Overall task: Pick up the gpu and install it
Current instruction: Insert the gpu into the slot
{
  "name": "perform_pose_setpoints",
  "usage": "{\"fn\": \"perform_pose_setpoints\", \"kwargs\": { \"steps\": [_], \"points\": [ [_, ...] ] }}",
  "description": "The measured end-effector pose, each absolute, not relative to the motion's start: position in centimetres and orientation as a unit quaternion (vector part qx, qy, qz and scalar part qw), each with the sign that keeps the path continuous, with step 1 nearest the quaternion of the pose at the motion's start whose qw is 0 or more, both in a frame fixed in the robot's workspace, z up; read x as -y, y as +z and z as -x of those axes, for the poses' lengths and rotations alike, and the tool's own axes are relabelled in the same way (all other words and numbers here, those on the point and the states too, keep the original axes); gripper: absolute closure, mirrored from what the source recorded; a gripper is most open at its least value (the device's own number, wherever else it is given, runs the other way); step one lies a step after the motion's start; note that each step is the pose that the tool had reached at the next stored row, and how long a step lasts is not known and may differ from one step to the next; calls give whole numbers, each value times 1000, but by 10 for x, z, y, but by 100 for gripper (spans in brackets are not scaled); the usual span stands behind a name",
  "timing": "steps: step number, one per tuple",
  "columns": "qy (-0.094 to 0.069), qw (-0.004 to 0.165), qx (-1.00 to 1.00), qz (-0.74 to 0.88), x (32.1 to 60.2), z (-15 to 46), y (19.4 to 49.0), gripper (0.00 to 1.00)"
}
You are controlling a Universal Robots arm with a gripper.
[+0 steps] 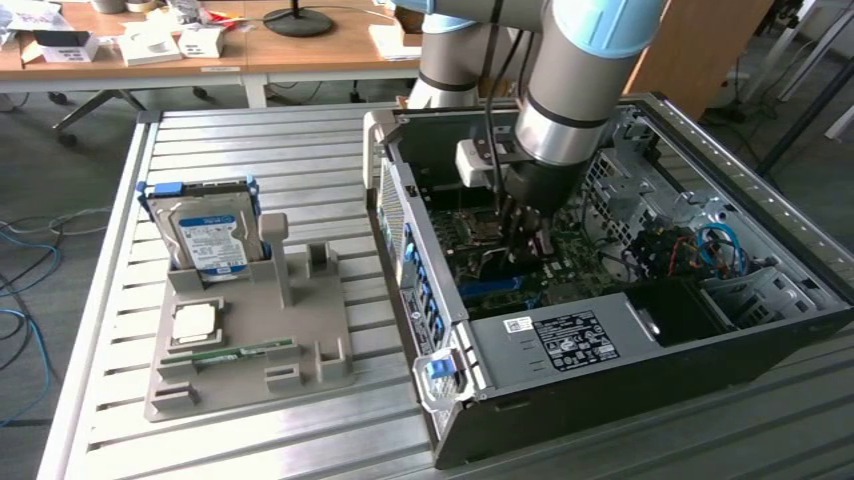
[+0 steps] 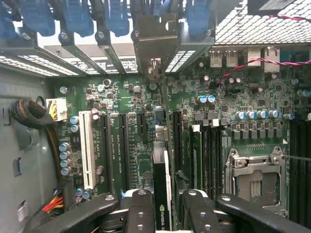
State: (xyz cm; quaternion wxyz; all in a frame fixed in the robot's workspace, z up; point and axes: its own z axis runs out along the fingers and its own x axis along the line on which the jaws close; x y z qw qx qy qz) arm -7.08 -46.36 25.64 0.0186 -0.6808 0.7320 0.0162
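Note:
The gpu [image 2: 162, 187] is a thin dark card seen edge-on with a green logo, and my gripper [image 2: 167, 213] is shut on it between two black fingers [image 2: 141, 213]. Its metal bracket [image 2: 155, 43] reaches the row of rear slot openings of the computer case. The card stands upright over the motherboard's expansion slots, beside a white slot [image 2: 87, 150]. Whether it sits fully in a slot I cannot tell. In the exterior view my gripper [image 1: 518, 235] is lowered inside the open computer case [image 1: 561, 345], with the gpu [image 1: 514, 255] dark beneath it.
A grey holder [image 1: 247, 335] on the slatted table carries a silver hard drive [image 1: 207, 235], a square chip [image 1: 196, 320] and a green memory stick [image 1: 240, 352]. On the board lie an open processor socket [image 2: 255, 177], memory slots [image 2: 196, 155] and a cable bundle [image 2: 34, 116].

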Motion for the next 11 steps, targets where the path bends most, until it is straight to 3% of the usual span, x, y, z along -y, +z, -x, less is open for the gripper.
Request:
{"fn": "perform_pose_setpoints", "kwargs": {
  "steps": [11],
  "points": [
    [16,18,-733,680,465,68,258,73]
  ]
}}
